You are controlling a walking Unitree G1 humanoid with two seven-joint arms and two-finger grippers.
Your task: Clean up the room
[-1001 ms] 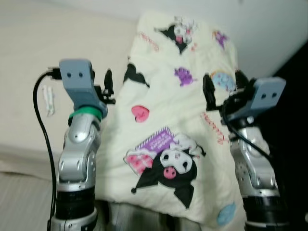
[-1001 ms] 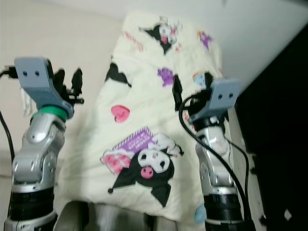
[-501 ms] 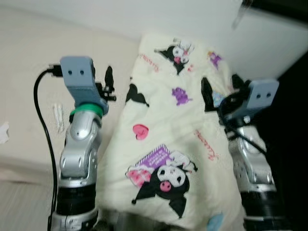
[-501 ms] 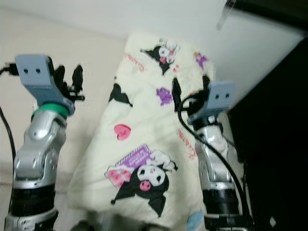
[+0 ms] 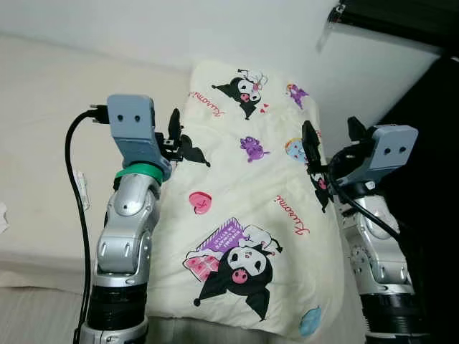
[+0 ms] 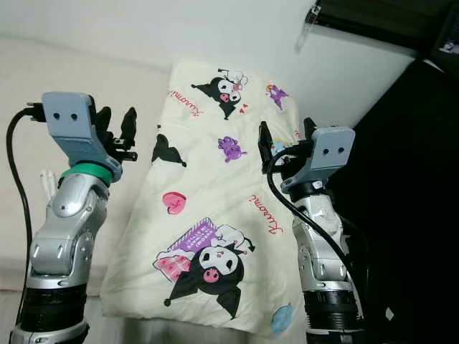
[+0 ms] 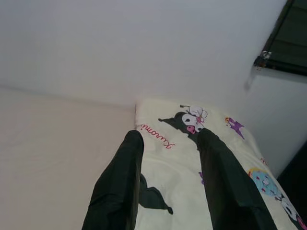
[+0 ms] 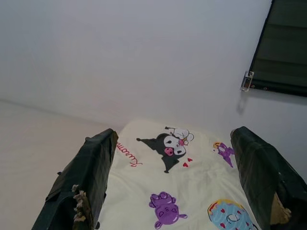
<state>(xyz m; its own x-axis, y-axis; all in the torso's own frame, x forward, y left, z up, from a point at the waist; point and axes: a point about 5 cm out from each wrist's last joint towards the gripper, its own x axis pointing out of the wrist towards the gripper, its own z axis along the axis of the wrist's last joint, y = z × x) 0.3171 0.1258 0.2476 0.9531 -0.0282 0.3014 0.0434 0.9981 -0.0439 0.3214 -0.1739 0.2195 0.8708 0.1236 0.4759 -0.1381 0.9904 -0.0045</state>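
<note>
A cream pillow [image 5: 244, 208] printed with cartoon figures lies on the bed [image 5: 43, 143], its long axis running from the near edge away to the far wall. It sits between the two raised arms: the left gripper [image 5: 174, 131] hovers at its left edge, the right gripper [image 5: 331, 140] above its right edge. Both have their fingers spread apart and empty, about equally near.

Both silver arms are raised with elbows bent, the left pincer [image 5: 172, 129] with its black fingers [image 7: 120, 187] parted and empty, the right pincer [image 5: 331, 136] spread wider, likewise holding nothing.
</note>
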